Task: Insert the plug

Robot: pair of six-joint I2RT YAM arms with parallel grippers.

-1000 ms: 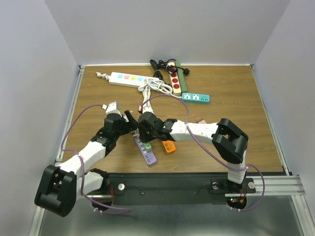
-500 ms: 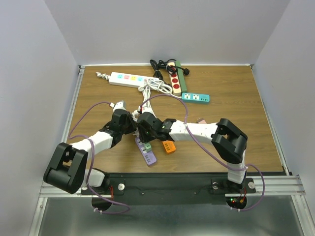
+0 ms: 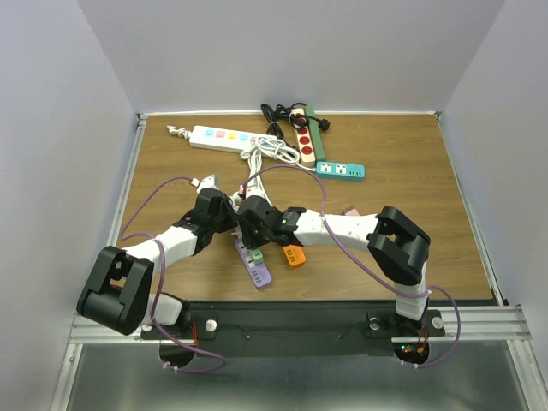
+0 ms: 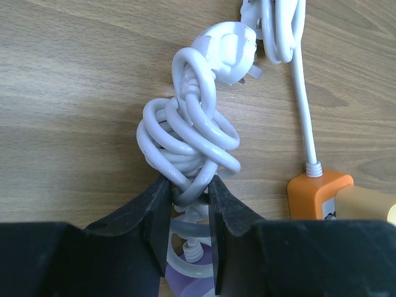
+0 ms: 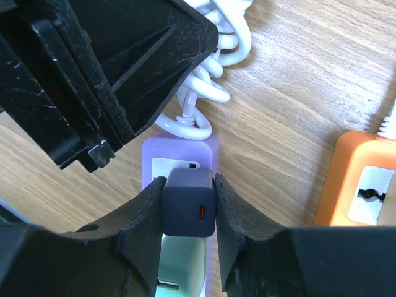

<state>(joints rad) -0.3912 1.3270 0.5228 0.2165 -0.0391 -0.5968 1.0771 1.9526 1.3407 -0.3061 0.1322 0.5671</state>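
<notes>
Lilac power strip (image 5: pixel 180 150) may be skidding if right claw (image 5: pixel 189 211), clamping the dark charger (image 5: pixel 187 199), is pressing misaligned; left claw (image 4: pixel 188 199) is pinching only white cord (image 4: pixel 185 133).

Looks like a robotics lab test cell. Boxed in by plain grey panels (image 3: pixel 300 51) on three sides of a wood-grain tabletop (image 3: pixel 411 214). Fronted by a black base plate (image 3: pixel 291 318) on an aluminium rail (image 3: pixel 484 321). Littered beyond the left end effector (image 3: pixel 229 219) with assorted power strips (image 3: pixel 221 137) in several colours.
</notes>
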